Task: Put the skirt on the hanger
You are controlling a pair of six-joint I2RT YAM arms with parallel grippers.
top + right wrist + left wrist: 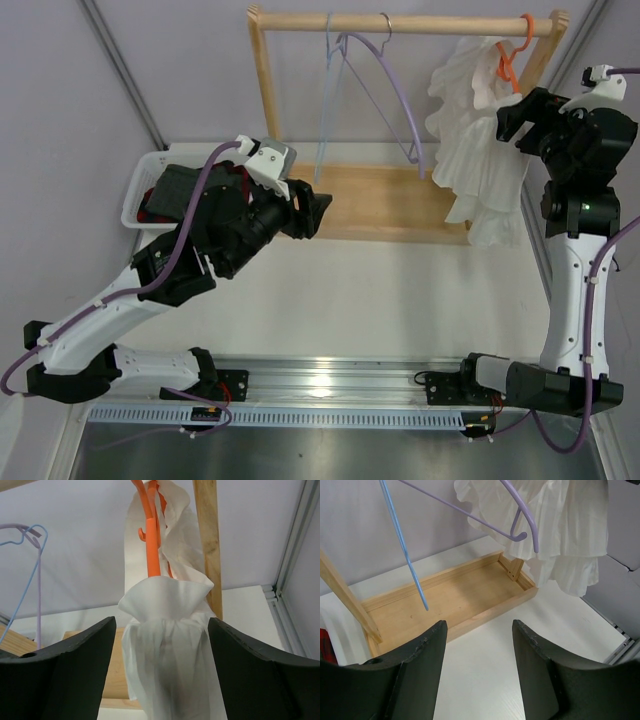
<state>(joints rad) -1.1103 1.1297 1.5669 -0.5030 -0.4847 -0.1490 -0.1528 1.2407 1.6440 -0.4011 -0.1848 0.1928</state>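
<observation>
The right pincer [161,625] stands wide, its two dark fingers [75,670] at the lower left and lower right of the right wrist view. The skirt [165,600] hangs in the gap between them, unpinched. Whether the right finger brushes the cloth I cannot tell. The white fabric is gathered over one end of the orange hanger [152,545], which rises to the top centre of that view. A wooden post [207,530] of the rack stands just right of it. In the top view the hanger's hook sits on the rack's rail [420,22] at the upper right. The skirt drops from there in ruffled tiers towards the rack's base.

The left pincer [479,627] is also parted and holds nothing. It hovers over the white table [485,680] at centre left of the top view. Beyond it lies the rack's shallow wooden tray [445,595]. A pale blue hanger [402,550] and a lilac hanger [520,510] hang above the tray. At the far left of the top view, a white basket [140,185] holds a dark garment [180,190] and a red cloth [155,215].
</observation>
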